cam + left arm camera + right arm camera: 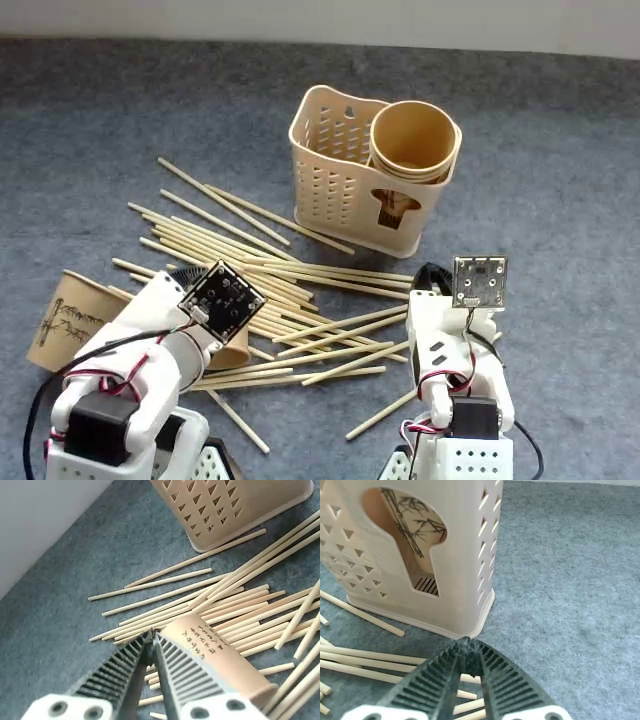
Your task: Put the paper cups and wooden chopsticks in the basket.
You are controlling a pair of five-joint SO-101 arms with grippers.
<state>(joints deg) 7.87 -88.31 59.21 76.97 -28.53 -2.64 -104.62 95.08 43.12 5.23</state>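
Paper cup (pixel 215 652) lying across chopsticks (pixel 290 285), 7 o'clock of basket (pixel 340 195): left gripper (pixel 151 636) fingers together beside it; we judge parting them, then pinching one rim wall, best.

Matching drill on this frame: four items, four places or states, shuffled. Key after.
1. stacked cups
2. printed cup
3. chopsticks
4. right gripper

A. scattered across the mat
B. shut, near a corner of the basket
C. upright inside the basket
D. lying on its side, far left in the high view

Pairs: 1-C, 2-D, 3-A, 4-B
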